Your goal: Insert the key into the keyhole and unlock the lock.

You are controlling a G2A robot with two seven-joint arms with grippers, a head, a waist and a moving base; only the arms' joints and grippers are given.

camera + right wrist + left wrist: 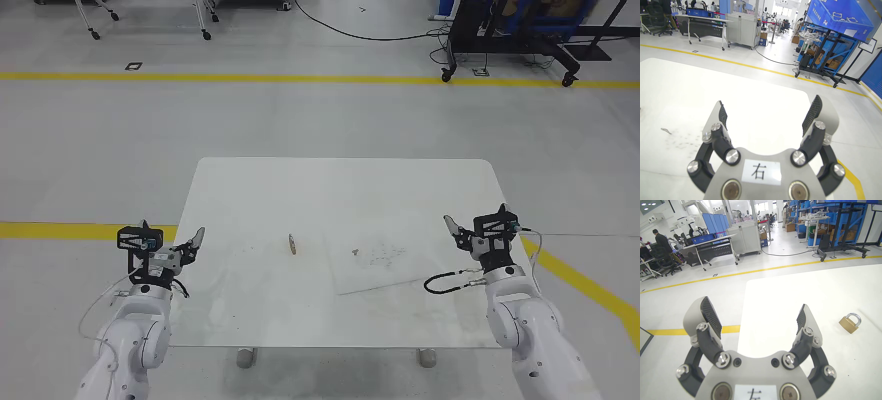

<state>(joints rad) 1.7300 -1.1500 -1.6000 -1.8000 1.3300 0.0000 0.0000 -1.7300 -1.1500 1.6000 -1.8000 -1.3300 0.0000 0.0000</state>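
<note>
Probably means pinching the thin, slippery silver metal key point(666, 130) by its bow beyond spread right fingers point(811, 115), gripping the heavy brass padlock point(849, 324) beyond spread left fingers point(710, 315).

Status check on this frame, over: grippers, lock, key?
Left gripper open, empty, at table edge. Right gripper open, empty, opposite edge. Padlock and key lie apart on table, untouched. Nothing blocking either.

One brass padlock point(849, 323), one small key point(666, 130), one white sheet point(385, 275), all on one white table point(400, 190)
</note>
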